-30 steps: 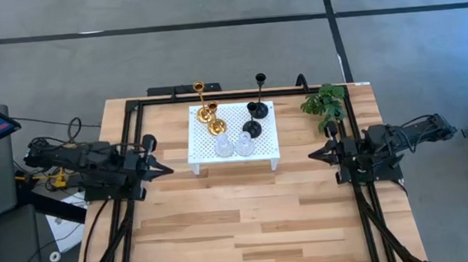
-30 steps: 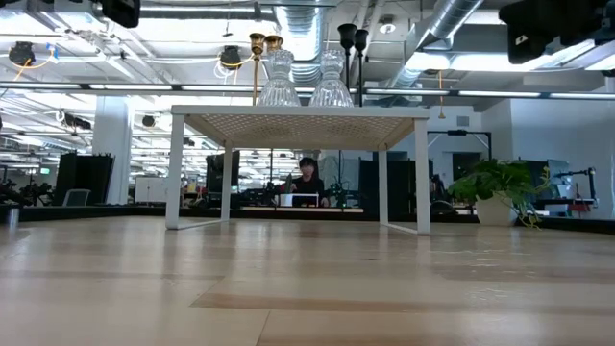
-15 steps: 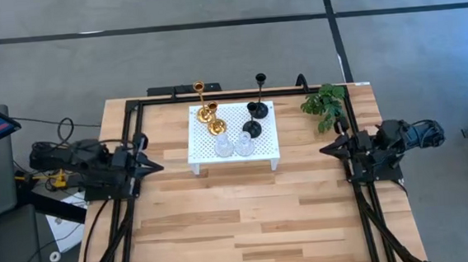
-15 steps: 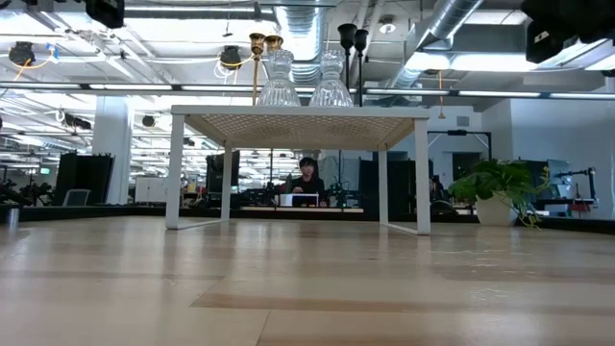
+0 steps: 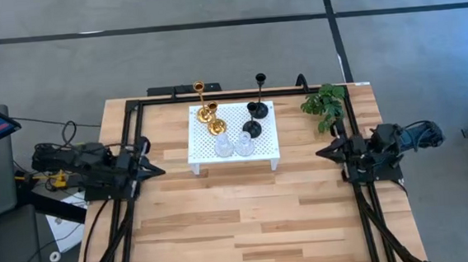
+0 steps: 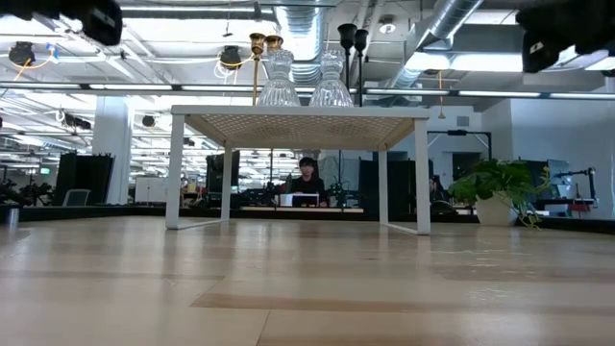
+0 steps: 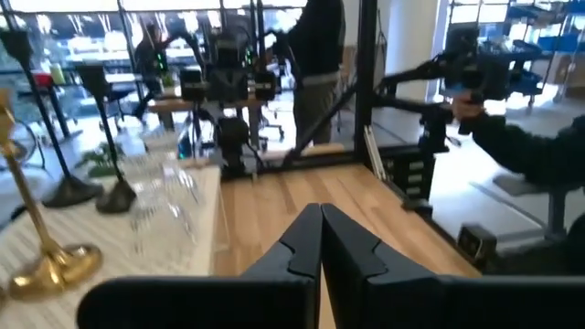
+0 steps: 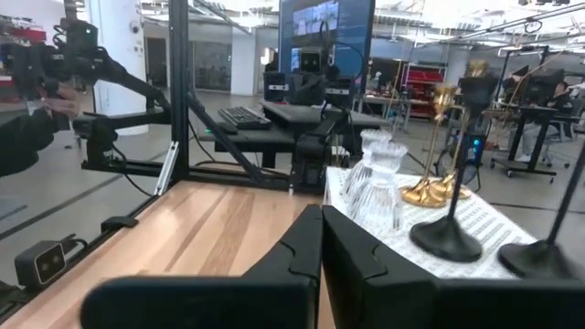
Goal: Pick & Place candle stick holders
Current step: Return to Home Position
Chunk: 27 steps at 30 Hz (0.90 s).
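The nearest part of the low view is filled by the wooden counter (image 6: 307,288). Farther across it, at mid-frame, a white perforated platform (image 6: 298,117) is raised on four legs, and all six holders are carried on its top. The two glass holders (image 6: 279,85) are set side by side at the near edge; whether they touch cannot be told. Behind them the gold holders (image 6: 258,43) are seen at the left and the black holders (image 6: 347,37) at the right, with only their stems and cups showing above the glass. A plant (image 6: 500,183) is placed at the right of the frame, beside the platform and apart from it. Far off in the room, a seated person (image 6: 307,178) is framed between the platform's legs.

From above, the left gripper (image 5: 162,171) is held near the counter's left edge and the right gripper (image 5: 316,153) near its right edge. Both are pointed inward at the platform and kept well apart from it. In each wrist view the fingers are seen pressed together with nothing between them. The plant is found just beyond the right gripper, toward the counter's upper right corner. A black frame (image 5: 162,100) is run along the sides and far edge of the counter. In the left wrist view a person's dark sleeve (image 7: 530,151) is seen at the right edge, past the counter.
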### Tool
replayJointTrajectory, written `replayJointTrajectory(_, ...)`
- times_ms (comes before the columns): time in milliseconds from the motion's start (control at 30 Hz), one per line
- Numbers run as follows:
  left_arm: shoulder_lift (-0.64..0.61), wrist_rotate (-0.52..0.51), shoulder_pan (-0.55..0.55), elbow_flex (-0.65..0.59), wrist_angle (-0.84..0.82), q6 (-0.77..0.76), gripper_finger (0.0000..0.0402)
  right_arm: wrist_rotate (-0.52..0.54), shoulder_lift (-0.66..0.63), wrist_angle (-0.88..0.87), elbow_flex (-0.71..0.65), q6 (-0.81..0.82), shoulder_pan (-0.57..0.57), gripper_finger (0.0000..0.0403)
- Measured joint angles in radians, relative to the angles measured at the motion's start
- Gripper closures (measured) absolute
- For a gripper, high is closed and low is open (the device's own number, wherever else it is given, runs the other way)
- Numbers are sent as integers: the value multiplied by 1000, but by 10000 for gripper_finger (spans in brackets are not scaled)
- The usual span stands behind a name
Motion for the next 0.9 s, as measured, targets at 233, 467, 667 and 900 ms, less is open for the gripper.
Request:
replayJointTrajectory(233,0,10,0,-100,39,-7,396,1,0,151,-178,60,0,403)
replayJointTrajectory(467,0,89,0,-156,67,-14,392,0,0,196,-226,104,1,403)
replayJointTrajectory(667,0,89,0,-161,77,-14,396,-88,0,192,-226,108,3,403)
replayJointTrajectory(900,0,90,0,-161,88,-14,393,-156,0,198,-236,108,3,403)
